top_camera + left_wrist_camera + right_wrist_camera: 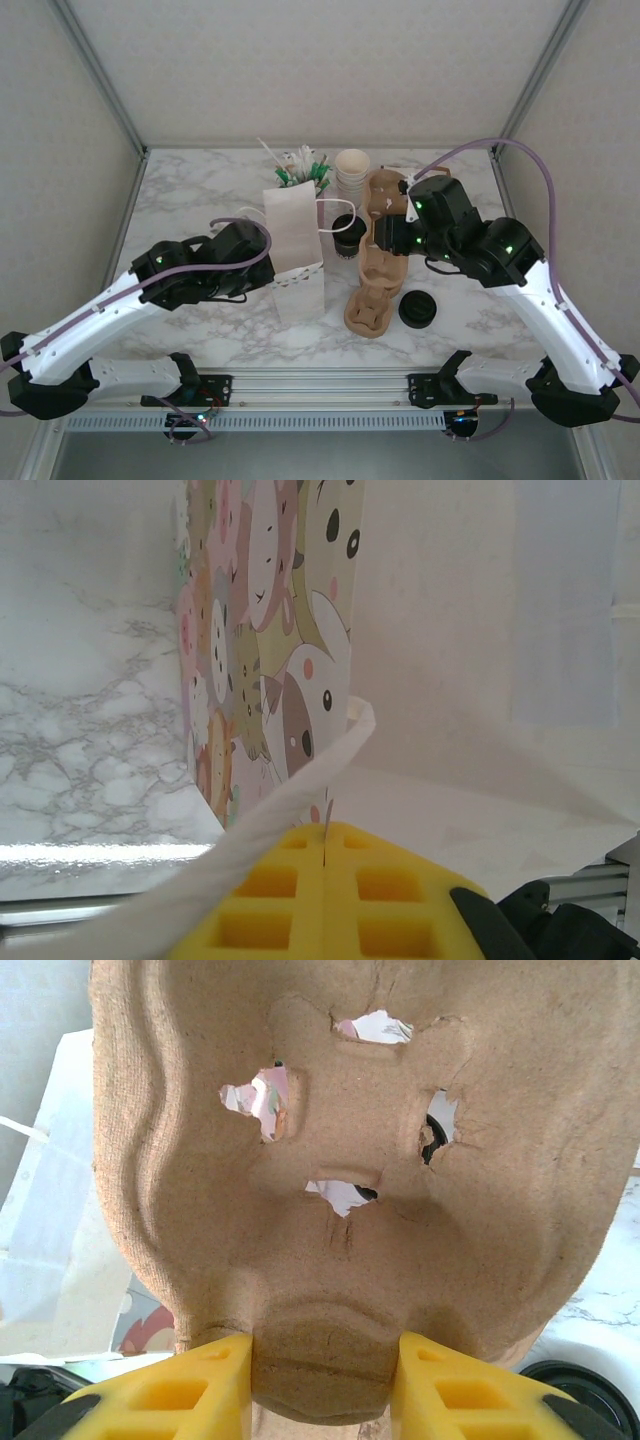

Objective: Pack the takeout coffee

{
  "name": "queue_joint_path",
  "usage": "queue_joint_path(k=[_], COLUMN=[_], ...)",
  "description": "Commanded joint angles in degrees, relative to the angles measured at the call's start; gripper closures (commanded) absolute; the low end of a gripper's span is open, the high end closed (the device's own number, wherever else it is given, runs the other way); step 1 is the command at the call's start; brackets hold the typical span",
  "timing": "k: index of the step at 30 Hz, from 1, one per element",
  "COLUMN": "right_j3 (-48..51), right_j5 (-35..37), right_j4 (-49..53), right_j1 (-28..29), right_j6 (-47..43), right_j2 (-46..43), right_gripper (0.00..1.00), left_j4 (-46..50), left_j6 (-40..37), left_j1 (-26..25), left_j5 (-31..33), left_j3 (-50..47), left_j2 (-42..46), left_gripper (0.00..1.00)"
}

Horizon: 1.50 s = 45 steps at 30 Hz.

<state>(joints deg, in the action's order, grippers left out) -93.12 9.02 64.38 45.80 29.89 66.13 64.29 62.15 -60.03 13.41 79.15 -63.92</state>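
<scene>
- Top view: find the coffee cup (347,236) near the middle of the table (200,190). It stands upright, black lid on, between the bag (295,245) and the carrier (372,285), just beside both.
- Top view: the right gripper (383,238) is at the carrier. The left gripper (262,270) sits at the bag's left side.
- Top view: do not mistake the loose lid (417,310) near the front edge, or the stack of cups (352,170) toward the back edge, for the coffee cup.
- Left wrist view: the left gripper (325,855) is pressed fully closed. The bag's handle (300,780) lies across its pads. You cannot tell whether anything is pinched.
- Right wrist view: the right gripper (322,1360) straddles a ridge at the carrier's end, one finger on each side.
- Handling: expect the cup to be light, with a thin paper wall that dents easily. Whether it is filled cannot be told, so keep it upright.
- Grip point: take the cup by its wall just below the lid rim. Squeezing the lid itself could pop it off.
</scene>
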Motion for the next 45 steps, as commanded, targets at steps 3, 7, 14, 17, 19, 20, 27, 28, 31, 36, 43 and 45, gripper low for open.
queue_joint_path(k=[3, 7, 14, 17, 19, 20, 27, 28, 31, 36, 43, 45], right_j3=[-4.7, -6.8, -13.1, -16.2, -17.4, -18.0, -23.9, -25.0, -28.4, -34.4, -42.9, -44.4], right_j5=[2.0, 2.1, 2.3, 2.6, 2.1, 2.1, 3.3, 3.6, 4.2, 6.7, 10.5, 11.3], right_j4=[2.2, 2.8, 3.4, 3.7, 3.2, 2.8, 1.9, 2.1, 2.2, 4.0, 9.5, 11.0], right_j1=[0.4, 0.4, 0.9, 2.0, 3.0, 3.6, 8.4, 9.1, 11.0, 13.8, 15.9, 16.0], right_j6=[-1.3, -1.5, -1.7, -1.9, -1.6, -1.6, -0.6, -0.5, -0.2, 0.3, 0.7, 0.9], right_j2=[0.4, 0.9, 3.0, 5.0, 6.3, 6.8, 13.4, 14.6, 18.5, 25.5, 35.7, 38.0], right_gripper=[0.64, 0.64, 0.68, 0.68, 0.68, 0.68, 0.67, 0.67, 0.67, 0.67, 0.67, 0.66], left_j4=[-1.0, -1.1, 5.3, 7.8, 10.1, 11.2, 12.5, 11.1, 5.2, -0.3, -3.6, -4.4], left_j6=[7.4, 8.1, 4.4, -1.0, -3.7, -4.5, -9.4, -10.3, -12.9, -13.6, -12.7, -12.3], left_j1=[-1.8, -1.9, -1.9, -1.9, -1.9, -1.9, -0.3, 0.8, 6.7, 14.2, 14.3, 14.3], left_j5=[4.6, 5.0, 9.1, 10.6, 12.9, 14.7, 27.8, 27.5, 20.4, 9.7, 5.8, 5.3], left_j3=[0.7, -0.7, 4.7, 8.9, 12.2, 13.7, 15.7, 14.9, 10.9, 6.7, 3.1, 1.5], left_j2=[1.1, 2.6, 5.7, 5.4, 4.5, 4.1, 4.5, 4.9, 6.2, 6.6, 8.3, 9.2], left_gripper=[0.62, 0.44, 0.18, 0.0, 0.0, 0.0, 0.1, 0.11, 0.11, 0.2, 0.21, 0.22])
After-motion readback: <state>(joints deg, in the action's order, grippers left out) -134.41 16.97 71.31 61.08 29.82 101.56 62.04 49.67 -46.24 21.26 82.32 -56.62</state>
